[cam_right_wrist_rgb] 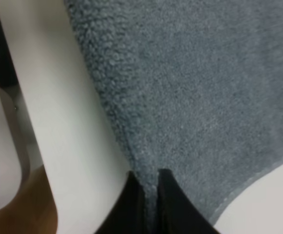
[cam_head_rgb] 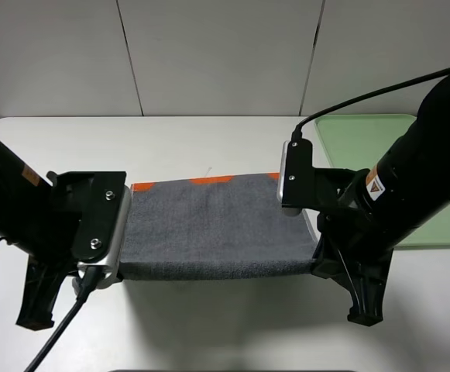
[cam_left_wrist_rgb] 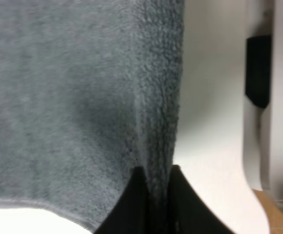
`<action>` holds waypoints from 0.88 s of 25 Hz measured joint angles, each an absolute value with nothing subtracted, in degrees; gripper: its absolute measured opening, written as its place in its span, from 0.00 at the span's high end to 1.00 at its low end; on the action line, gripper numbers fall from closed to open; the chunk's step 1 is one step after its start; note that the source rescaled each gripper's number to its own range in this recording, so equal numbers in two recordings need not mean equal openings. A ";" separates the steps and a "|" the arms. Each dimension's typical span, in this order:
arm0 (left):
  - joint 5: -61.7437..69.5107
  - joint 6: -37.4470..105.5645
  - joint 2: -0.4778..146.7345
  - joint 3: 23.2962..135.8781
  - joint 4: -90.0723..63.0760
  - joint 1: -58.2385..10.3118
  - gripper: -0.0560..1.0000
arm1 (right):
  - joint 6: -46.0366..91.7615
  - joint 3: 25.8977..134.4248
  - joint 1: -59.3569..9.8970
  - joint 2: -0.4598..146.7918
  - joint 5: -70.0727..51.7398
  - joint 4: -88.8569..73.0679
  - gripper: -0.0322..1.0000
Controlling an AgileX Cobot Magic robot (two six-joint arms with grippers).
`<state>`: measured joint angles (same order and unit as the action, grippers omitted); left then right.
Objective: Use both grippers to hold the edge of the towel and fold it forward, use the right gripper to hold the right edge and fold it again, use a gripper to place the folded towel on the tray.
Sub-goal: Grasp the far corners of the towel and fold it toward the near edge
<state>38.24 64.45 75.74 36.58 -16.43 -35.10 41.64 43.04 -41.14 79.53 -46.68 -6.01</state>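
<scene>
The towel [cam_head_rgb: 217, 225], dark grey terry cloth, is stretched between two claws above the white counter [cam_head_rgb: 209, 147]. The left claw [cam_left_wrist_rgb: 153, 204] is clamped on the left end of the towel's near edge, the right claw [cam_right_wrist_rgb: 150, 204] on the right end. Orange patches [cam_head_rgb: 211, 180] mark the towel's far border, and bare counter lies beyond it. A pale green, low-rimmed tray [cam_head_rgb: 364, 139] sits beyond the towel's right side. The orange-white label [cam_head_rgb: 374, 184] on the right arm is too small to read.
</scene>
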 joint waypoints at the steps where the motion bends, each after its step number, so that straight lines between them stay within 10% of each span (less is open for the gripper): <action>1: 38.24 63.40 75.12 36.58 -15.47 -35.22 0.95 | 41.64 43.94 -41.14 79.46 -47.44 -6.14 0.97; 22: 26.38 63.45 74.30 36.58 -10.18 -27.04 0.95 | 42.19 50.13 -41.33 81.00 -42.02 0.00 0.97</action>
<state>26.38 63.45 74.30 36.58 -10.18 -27.04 42.19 50.13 -41.33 81.00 -42.02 0.00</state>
